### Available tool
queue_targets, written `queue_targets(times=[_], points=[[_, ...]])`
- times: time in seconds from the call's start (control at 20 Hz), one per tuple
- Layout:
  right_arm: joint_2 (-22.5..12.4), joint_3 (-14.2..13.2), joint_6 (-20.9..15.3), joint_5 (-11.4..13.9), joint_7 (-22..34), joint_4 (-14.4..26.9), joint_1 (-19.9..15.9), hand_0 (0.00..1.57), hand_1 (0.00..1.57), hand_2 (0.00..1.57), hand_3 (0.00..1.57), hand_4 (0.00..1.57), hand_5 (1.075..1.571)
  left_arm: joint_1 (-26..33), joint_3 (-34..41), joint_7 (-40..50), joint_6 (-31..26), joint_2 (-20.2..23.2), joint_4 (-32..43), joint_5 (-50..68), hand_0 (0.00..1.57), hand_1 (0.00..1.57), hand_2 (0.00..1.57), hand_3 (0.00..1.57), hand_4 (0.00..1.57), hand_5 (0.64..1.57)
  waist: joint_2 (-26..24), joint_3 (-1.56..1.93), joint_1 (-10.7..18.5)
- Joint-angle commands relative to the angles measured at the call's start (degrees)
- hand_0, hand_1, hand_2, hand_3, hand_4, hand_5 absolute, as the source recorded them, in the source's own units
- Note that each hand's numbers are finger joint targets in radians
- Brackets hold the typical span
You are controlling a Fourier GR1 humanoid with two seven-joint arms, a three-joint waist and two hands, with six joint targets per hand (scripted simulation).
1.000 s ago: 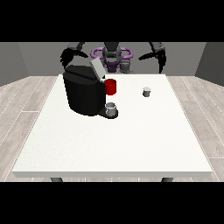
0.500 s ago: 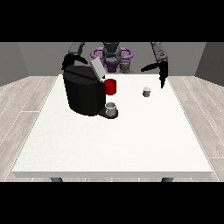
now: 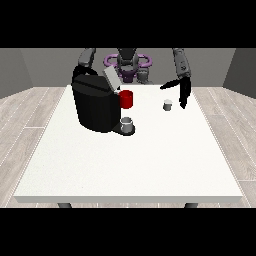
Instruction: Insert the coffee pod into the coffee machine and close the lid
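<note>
1. While the cup (image 3: 128, 124) is sitting nearest on the machine's tray, the coffee machine (image 3: 97, 103) is standing to the left of it in view with its lid (image 3: 111, 77) tilted up.
2. Farther back, the coffee pod (image 3: 168, 104) is resting on the table (image 3: 125, 165), untouched.
3. Just beside it, the hand at the view's right (image 3: 182, 91) is hanging released, fingers pointing down; I'd have it straddling the pod before pinching.
4. Whether the hand at the view's left is clenched, I cannot tell; it is hiding behind the machine.

The hand at the view's right (image 3: 182, 90) hangs open-fingered just beside the coffee pod (image 3: 168, 104).
</note>
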Motion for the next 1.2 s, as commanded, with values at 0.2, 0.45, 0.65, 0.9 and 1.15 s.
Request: queue_targets(times=[0.2,0.45,0.65,0.9,1.15], points=[[-1.4,-2.3,-0.1,-0.2,-1.3,5.7,-1.9,0.00,0.00,0.00,0.00,0.39,1.571,-3.2,-0.8,-3.3,1.4,0.5,8.3,-5.5,0.45,0.45,0.61,0.30,0.00,1.571,-0.6,0.00,0.7],[0.9,-0.4,-0.7,-0.6,-0.3,3.7,-2.6,0.00,0.00,0.00,0.00,0.43,1.571,-4.6,-1.2,-5.3,4.4,1.8,13.5,-9.3,0.62,0.62,0.74,0.48,0.00,1.571,0.8,-0.02,-0.7],[-2.1,-0.6,1.5,-0.7,1.9,2.8,-3.9,0.00,0.00,0.00,0.00,0.48,1.571,-6.4,-1.9,-5.7,5.1,3.6,16.7,-12.2,0.60,0.60,0.72,0.47,0.00,1.571,1.9,-0.02,-2.2],[-0.5,0.4,-0.7,0.0,4.7,0.8,-5.9,0.00,0.00,0.00,0.00,0.49,1.571,-7.2,-3.8,-9.0,11.8,1.9,19.1,-17.2,0.65,0.65,0.79,0.53,0.00,1.571,1.9,-0.03,-2.7],[-0.7,0.3,-0.2,-0.6,6.0,1.3,-4.0,0.00,0.00,0.00,0.00,0.49,1.571,-9.4,-3.9,-5.6,16.0,-1.5,20.5,-19.1,0.69,0.69,0.85,0.65,0.29,1.571,-0.8,-0.02,-3.1]])
